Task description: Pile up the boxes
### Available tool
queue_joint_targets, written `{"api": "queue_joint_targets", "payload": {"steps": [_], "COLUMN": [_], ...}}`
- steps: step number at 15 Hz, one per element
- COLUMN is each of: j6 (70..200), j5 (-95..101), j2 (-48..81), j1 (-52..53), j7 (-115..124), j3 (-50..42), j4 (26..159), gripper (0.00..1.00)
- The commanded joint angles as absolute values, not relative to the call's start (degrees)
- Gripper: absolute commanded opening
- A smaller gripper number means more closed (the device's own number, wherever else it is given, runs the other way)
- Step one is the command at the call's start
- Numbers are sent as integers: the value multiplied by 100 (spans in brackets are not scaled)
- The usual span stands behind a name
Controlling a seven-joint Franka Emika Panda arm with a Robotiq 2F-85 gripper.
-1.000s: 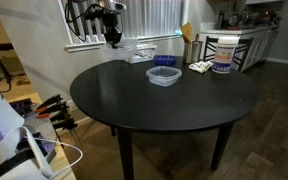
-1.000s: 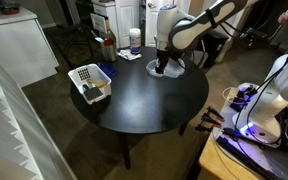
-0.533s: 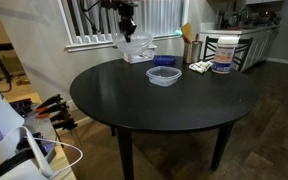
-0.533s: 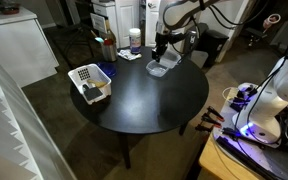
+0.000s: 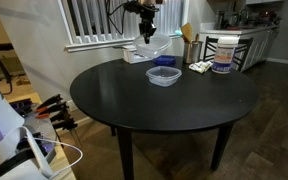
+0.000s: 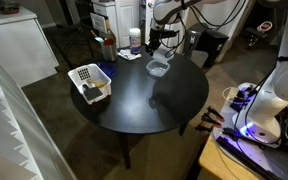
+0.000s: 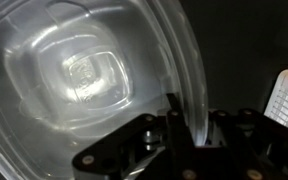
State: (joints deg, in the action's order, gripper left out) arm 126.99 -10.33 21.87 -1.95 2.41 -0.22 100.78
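In an exterior view, orange-handled tools [image 5: 50, 108] are noted low at 8 o'clock of the desk [image 5: 174, 115], off its edge. White blinds [image 5: 89, 22] are recorded on the back wall at 11 o'clock. The gripper [image 5: 147, 34] is found raised above the far side of the desk, clamped on the rim of a clear box [image 5: 151, 47], which is held in the air, apart from the surface. A second box [image 5: 164, 76] is seen resting on the round black top, at 5 o'clock of the held one and not touching it. A white pail [image 5: 222, 54] is placed on the far edge of the desk at 2 o'clock. A dark floor [image 5: 274, 120] is noted at the right. In the wrist view, the clear box [image 7: 84, 80] is shown filling most of the frame, its wall pinched in the gripper [image 7: 189, 118].
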Motion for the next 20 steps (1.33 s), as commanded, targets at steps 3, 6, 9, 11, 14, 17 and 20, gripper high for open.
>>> {"api": "queue_joint_targets", "payload": {"steps": [3,6,9,11,14,17,20], "j6": [12581,12669,12731,12752,12809,12862,12896], "j5": [-1144,-1134,-1042,-1016,-932,-753,-557], "j2": [3017,3276,3458,3527,3572,3529,3470], "j1": [-267,-275,-247,-246,-220,-145,-67], "j7": [678,860,1109,1192,1187,1142,1125], "j3": [-80,-131,-258,-319,-393,-438,-436], "j4": [9278,9186,9227,9270,9330,9403,9451], "gripper": [1,1,1,1,1,1,1]}}
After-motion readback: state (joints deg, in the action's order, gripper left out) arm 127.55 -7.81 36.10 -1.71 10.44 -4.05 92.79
